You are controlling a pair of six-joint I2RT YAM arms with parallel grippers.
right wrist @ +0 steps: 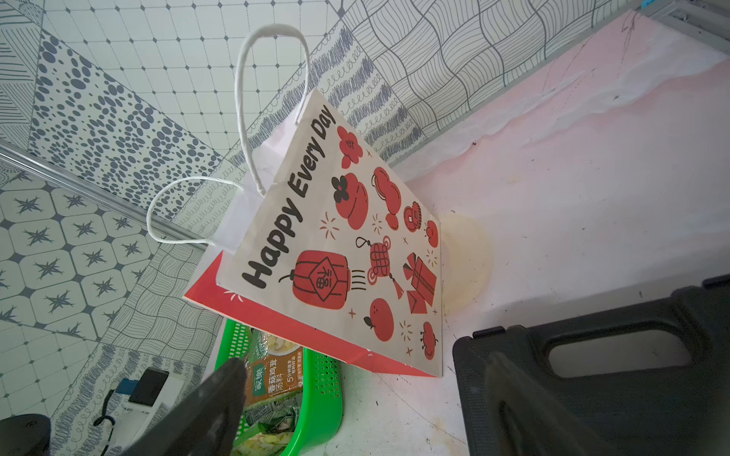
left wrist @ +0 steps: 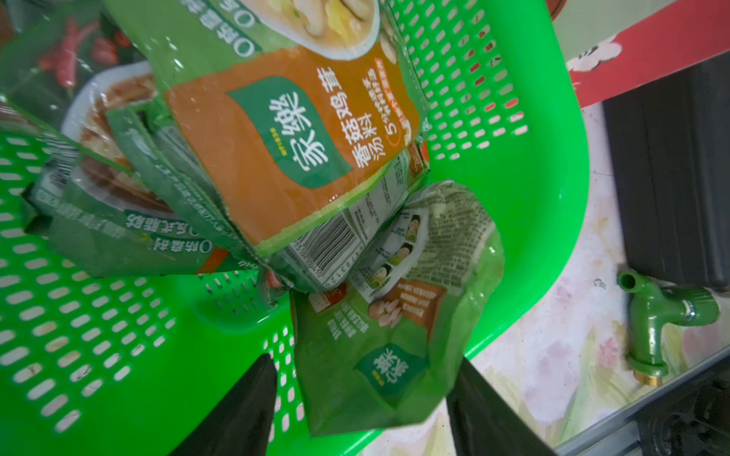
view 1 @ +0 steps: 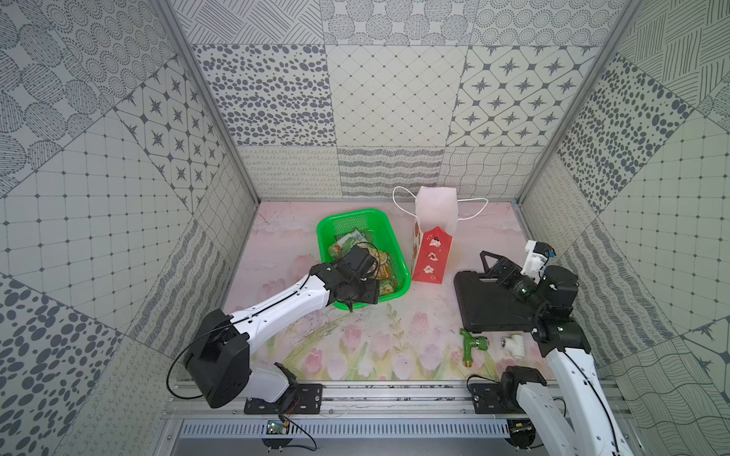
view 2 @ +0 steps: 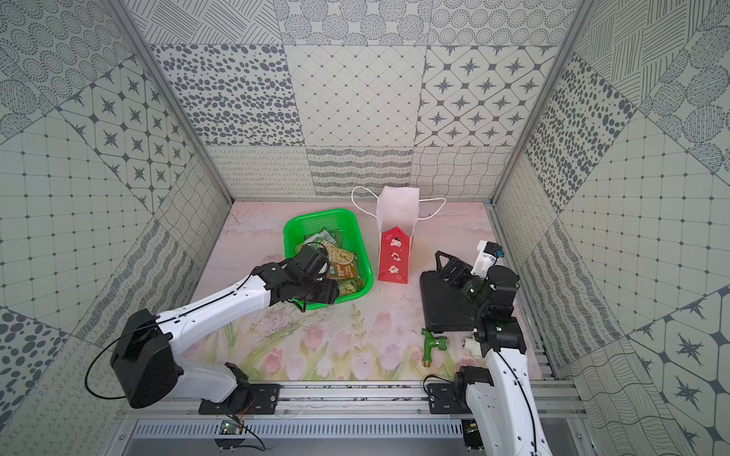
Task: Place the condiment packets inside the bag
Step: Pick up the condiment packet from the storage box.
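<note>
The left gripper (left wrist: 366, 358) straddles a crumpled green packet (left wrist: 395, 316) in the green basket (left wrist: 533, 197), though I cannot tell whether it pinches yet. All the condiment packets (left wrist: 292, 158) in view lie in that basket, the top one reading 家樂 香菇鸡茸汤料. The bag (right wrist: 335, 237), lettered "Happy Every Day", stands just beside the basket with no packet showing in its mouth, so filling looks unstarted; the right gripper (right wrist: 365, 361) gapes empty farther from the basket.

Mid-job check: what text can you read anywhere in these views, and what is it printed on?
"Happy Every Day": on the pale side of the bag.
"家樂": green logo on the top condiment packet.
"香菇鸡茸汤料": that packet's orange panel.
Barcode digits and fine print on the lower packets: too small to read.
</note>
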